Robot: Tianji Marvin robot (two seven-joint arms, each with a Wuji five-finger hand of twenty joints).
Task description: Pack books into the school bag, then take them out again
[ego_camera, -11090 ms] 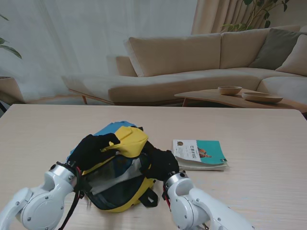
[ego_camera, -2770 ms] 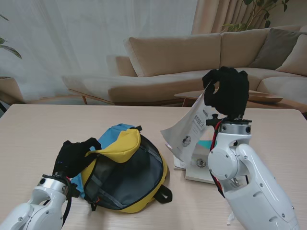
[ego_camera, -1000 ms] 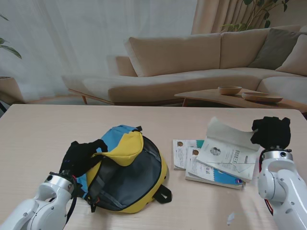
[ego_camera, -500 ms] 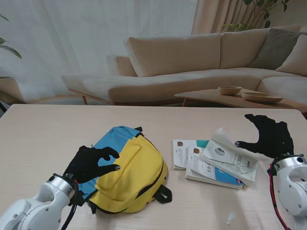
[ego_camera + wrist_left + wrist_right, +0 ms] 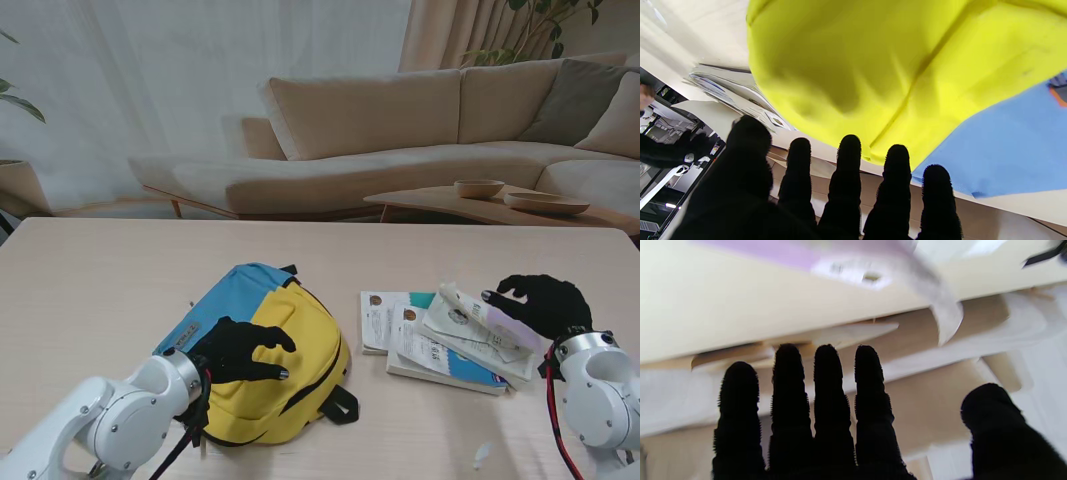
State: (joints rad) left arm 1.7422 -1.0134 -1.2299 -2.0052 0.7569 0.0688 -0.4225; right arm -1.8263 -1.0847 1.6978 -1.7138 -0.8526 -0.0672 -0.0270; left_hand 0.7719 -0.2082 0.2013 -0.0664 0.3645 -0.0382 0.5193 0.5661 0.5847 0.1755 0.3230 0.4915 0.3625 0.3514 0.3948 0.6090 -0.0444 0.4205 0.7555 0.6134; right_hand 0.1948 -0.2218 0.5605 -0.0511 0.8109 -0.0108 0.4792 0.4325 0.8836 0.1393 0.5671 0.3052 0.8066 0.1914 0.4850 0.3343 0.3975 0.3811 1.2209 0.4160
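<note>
- You see a pale wooden table (image 5: pixel 90 270).
- A blue-and-yellow school bag (image 5: pixel 275 345) lies on its left.
- Loosely stacked books (image 5: pixel 440 335) lie right, just beside it.

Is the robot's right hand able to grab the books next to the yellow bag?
Probably yes. The right hand is open, right at the far edge of the book pile, fingers over the top booklet. Nothing blocks it. The left hand rests on the bag, out of the way.

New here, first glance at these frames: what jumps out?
The yellow and blue school bag lying flat on the table's left, with the black-gloved left hand spread on it. To its right, a messy stack of books, the right hand open at its edge.
</note>
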